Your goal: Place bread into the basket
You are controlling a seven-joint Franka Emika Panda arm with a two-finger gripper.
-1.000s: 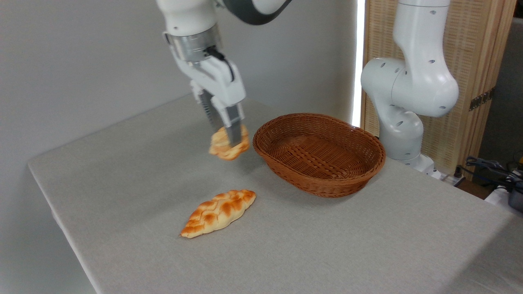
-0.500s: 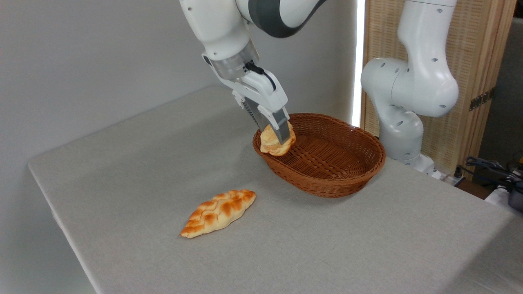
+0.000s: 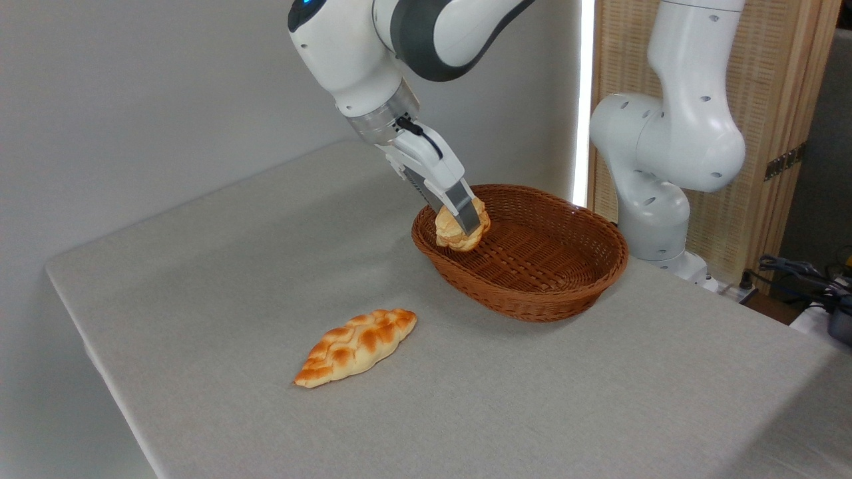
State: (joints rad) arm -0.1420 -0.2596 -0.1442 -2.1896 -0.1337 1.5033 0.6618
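**Bun being let go over the left end of the basket**

The gripper [image 3: 466,219] is seen tilted, reaching down and to the right from the white arm [image 3: 373,46] at the top of the scene. Its jaws are opening around the bread [image 3: 456,233], a small, pale golden, layered bun, which is still between the grey fingers [image 3: 464,201]. The bread is just inside the left rim of the basket [image 3: 532,293], above the woven bottom; whether it touches the weave cannot be told. The basket is an oval, shallow, reddish-brown wicker one, and it is set on the far right part of the surface [image 3: 599,399], which is covered with a grey cloth. A longer braided loaf [image 3: 356,346] with orange-brown patches is laid flat on the surface, nearer and to the left, well apart from the basket. The white base of the arm [image 3: 665,153] is seen at the right, behind the basket, in front of a slatted wooden screen [image 3: 772,100]. Some cables [image 3: 792,269] are visible at the far right edge.
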